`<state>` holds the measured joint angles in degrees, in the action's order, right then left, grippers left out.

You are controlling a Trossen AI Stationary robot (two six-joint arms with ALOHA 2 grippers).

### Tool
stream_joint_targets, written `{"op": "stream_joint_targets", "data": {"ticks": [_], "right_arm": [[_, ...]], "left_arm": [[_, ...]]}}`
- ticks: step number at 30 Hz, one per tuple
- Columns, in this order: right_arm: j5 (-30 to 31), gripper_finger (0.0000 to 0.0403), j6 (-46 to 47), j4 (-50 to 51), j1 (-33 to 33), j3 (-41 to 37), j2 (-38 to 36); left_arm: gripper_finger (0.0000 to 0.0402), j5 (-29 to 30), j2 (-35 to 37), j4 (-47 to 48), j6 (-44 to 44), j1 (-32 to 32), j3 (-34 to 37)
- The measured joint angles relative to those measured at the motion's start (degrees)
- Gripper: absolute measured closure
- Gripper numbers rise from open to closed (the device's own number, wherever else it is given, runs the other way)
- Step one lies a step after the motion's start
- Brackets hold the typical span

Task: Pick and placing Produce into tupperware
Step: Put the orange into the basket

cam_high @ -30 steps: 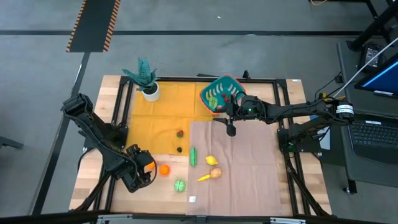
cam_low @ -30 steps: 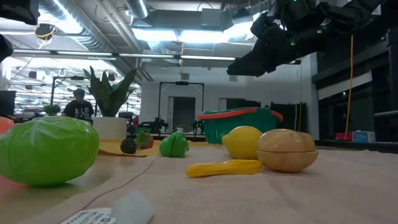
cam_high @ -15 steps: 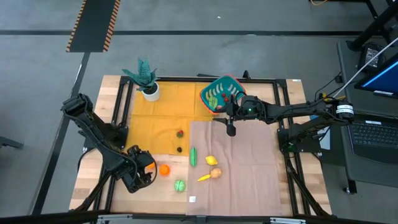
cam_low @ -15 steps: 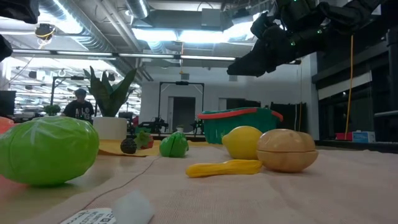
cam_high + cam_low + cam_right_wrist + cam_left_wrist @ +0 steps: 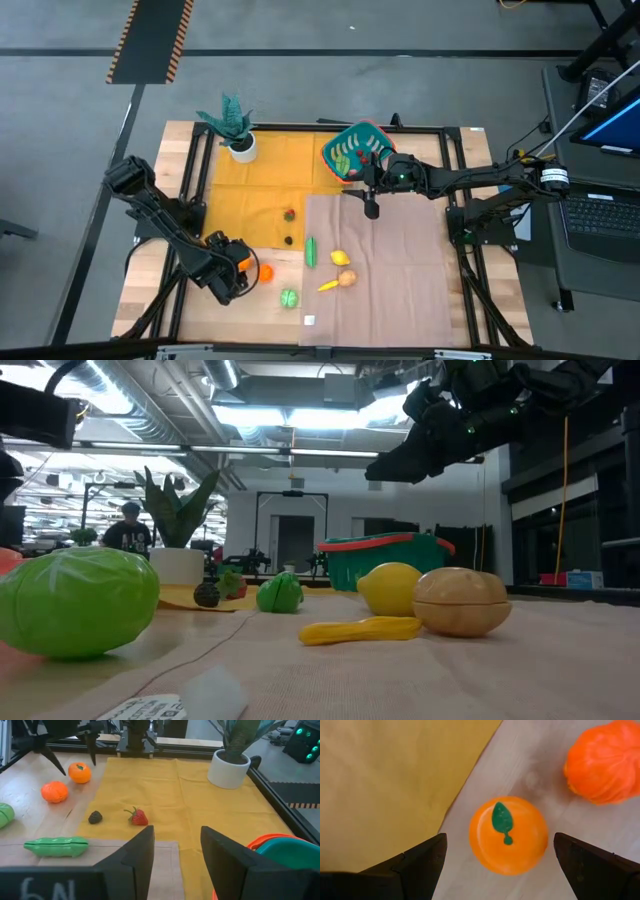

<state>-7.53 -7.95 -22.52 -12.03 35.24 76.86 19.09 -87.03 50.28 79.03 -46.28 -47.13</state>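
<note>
My left gripper (image 5: 500, 842) (image 5: 236, 274) is open above the near left of the table, one finger on either side of a smooth orange (image 5: 507, 841) with a green leaf; I see no touch. A ribbed orange (image 5: 605, 760) (image 5: 264, 272) lies beside it on the wood. My right gripper (image 5: 177, 855) (image 5: 371, 207) hovers open over the beige cloth, next to the teal tupperware (image 5: 352, 152) with the orange-red rim, which holds green pieces. A pea pod (image 5: 311, 251), lemon (image 5: 340, 258), potato (image 5: 462, 602), yellow piece (image 5: 360, 629) and green ball (image 5: 289, 297) lie on the table.
A strawberry (image 5: 139, 817) and a dark berry (image 5: 95, 817) lie on the yellow cloth (image 5: 260, 185). The potted plant (image 5: 236, 128) stands at the far left corner of that cloth. A small white tag (image 5: 309, 320) lies near the table's near edge. A person shows far off in the room.
My left arm has shifted a little toward the table's right, bringing its gripper closer over the smooth orange. The right arm and the produce have stayed where they were.
</note>
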Motion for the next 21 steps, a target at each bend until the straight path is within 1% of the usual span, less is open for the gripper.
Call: {"op": "stream_joint_targets", "data": {"ticks": [6, 15, 18, 21], "right_arm": [[0.0, 0.024, 0.01, -0.02, 0.0, 0.0, 0.02], [-0.02, 0.024, 0.05, -0.04, 0.0, 0.0, 0.02], [-0.01, 0.024, 0.07, -0.04, 0.0, 0.0, 0.01], [0.0, 0.024, 0.04, -0.04, 0.0, 0.0, 0.01]], "left_arm": [[0.0044, -0.17, -1.96, -0.27, -0.02, 0.34, 0.02], [0.0045, -0.33, -4.8, -0.9, -0.03, 2.44, 0.04], [0.0053, -0.69, -4.89, -1.31, -0.01, 2.66, 0.04], [0.007, -1.77, -4.89, -1.55, 0.07, 2.66, 0.04]]}}
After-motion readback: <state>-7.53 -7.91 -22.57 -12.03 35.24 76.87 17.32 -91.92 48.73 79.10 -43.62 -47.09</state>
